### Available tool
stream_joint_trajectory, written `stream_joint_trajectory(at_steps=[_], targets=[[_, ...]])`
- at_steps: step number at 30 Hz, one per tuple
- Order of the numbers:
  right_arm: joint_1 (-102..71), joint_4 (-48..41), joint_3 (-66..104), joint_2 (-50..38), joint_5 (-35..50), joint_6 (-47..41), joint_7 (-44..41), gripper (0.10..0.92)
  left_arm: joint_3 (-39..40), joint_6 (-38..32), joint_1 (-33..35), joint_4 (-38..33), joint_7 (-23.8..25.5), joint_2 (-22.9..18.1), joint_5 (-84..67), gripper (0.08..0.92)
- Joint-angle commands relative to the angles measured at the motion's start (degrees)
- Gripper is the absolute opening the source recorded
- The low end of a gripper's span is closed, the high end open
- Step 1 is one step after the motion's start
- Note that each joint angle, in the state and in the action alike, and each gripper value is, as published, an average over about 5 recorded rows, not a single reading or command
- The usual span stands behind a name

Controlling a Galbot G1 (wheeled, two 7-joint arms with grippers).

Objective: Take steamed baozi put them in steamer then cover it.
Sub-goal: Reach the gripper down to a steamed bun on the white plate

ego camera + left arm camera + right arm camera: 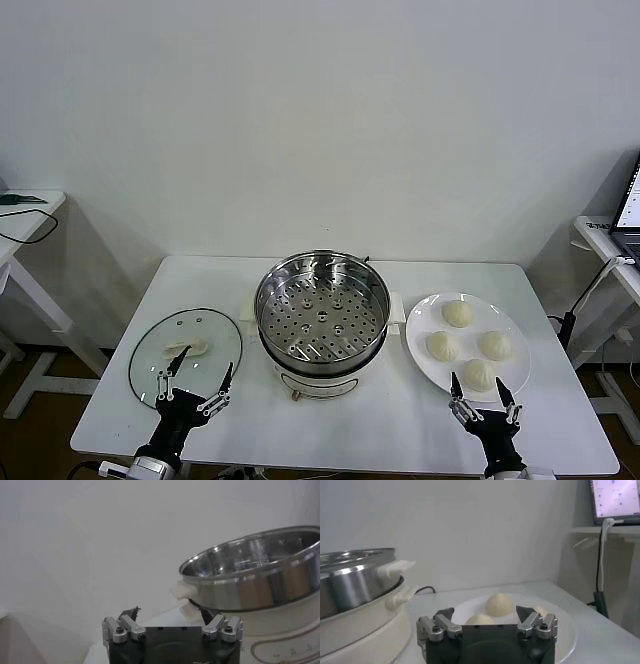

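The steamer (pixel 322 310) stands uncovered mid-table, its perforated tray bare; it also shows in both wrist views (pixel 260 575) (pixel 355 580). Several steamed baozi (pixel 457 313) lie on a white plate (pixel 418 318) to its right. The glass cover (pixel 150 370) lies flat on the table to its left, white handle up. My left gripper (pixel 200 372) hovers open over the cover's near edge, holding nothing (pixel 169 612). My right gripper (pixel 478 388) is open at the plate's near edge, empty, with the baozi (pixel 499 604) just beyond its fingertips (pixel 485 612).
The white table (pixel 360 430) ends close behind both grippers. A side desk (pixel 25 215) stands far left. Another desk with a laptop (pixel 630 205) and a hanging cable stands far right. A plain white wall is behind.
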Motion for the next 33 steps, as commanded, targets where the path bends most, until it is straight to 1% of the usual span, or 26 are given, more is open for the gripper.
stream_joint_trajectory(at_steps=[1,4,8,10,12,14,16,20,23,25,29,33], targets=[[10.5,-2.9,2.6,-4.6,0.3,-5.7,4.0,0.823,0.7,-0.3,1.0,-2.3,-0.4,-0.4,0.0,0.823],[18.0,-6.8,2.5,-9.0,2.7,-6.9,2.9,0.823,1.0,-0.5,1.6,-3.7,-0.5,-0.6,0.1,0.823],[32.1,-15.4,-2.3,-16.6,12.8,-10.1,0.5,0.823,1.3,-0.5,2.2,-5.2,-0.7,-0.9,0.1,0.823],[39.3,-21.3,-6.9,-19.6,15.8,-11.2,-2.2,0.823,1.3,-0.2,2.3,-5.6,-0.7,-0.9,-0.1,0.823],[46.0,-27.6,-12.2,-22.2,18.0,-11.4,-7.2,0.823,1.3,0.0,2.3,-5.8,-0.6,-1.0,-0.2,0.823],[52.4,-33.3,-17.8,-24.7,19.6,-11.5,-15.3,0.823,1.2,0.1,2.4,-5.8,-0.6,-1.1,-0.2,0.823],[58.3,-38.2,-23.2,-26.9,19.4,-11.5,-24.7,0.823,1.2,0.3,2.5,-6.0,-0.7,-1.1,-0.4,0.823],[70.6,-47.7,-36.0,-30.2,14.0,-11.0,-44.9,0.823,1.3,0.8,3.2,-6.9,-1.0,-0.7,-1.1,0.823],[79.9,-53.8,-45.7,-31.1,8.6,-10.4,-56.6,0.823,1.0,0.6,3.4,-7.2,-1.1,-0.5,-1.1,0.823],[85.2,-56.9,-50.7,-31.1,3.8,-9.9,-63.3,0.823,1.0,0.5,3.5,-7.2,-1.1,-0.6,-1.1,0.823],[93.8,-62.7,-58.6,-29.9,-9.8,-8.2,-77.7,0.823,1.1,0.2,3.4,-6.8,-1.2,-0.8,-0.7,0.823],[97.8,-65.8,-61.6,-27.9,-21.0,-6.9,-85.5,0.823,1.2,0.1,3.4,-6.7,-1.6,-1.0,-0.4,0.823]])
